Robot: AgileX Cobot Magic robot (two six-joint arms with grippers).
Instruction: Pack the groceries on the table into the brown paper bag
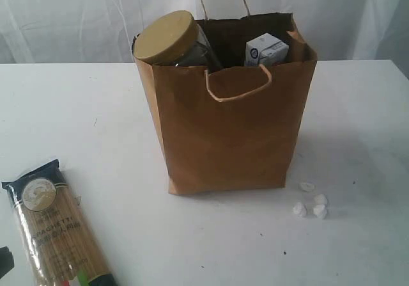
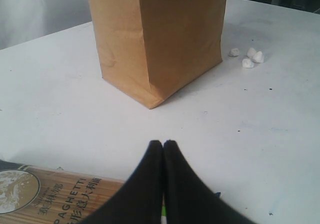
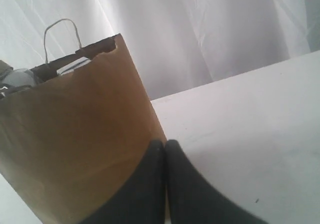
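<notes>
Exterior: brown paper bag (image 1: 230, 132) upright mid-tabletop (image 1: 83, 113). Tan-lidded clear jar (image 1: 165, 38) & small white-blue packet (image 1: 267, 49) are in it; blue-ended spaghetti packet (image 1: 54, 228) lies outside, front-left.
Left wrist: left fingers (image 2: 147, 184) pressed together, empty, just by the spaghetti.
Right wrist: right fingers (image 3: 145, 184) closed, empty, near the bag's side.
Next, prob.: open left fingers, grasp spaghetti, lift into bag.

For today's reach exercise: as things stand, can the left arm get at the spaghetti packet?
Probably yes: the spaghetti packet lies uncovered right by the left fingers, which are shut and must open.
</notes>
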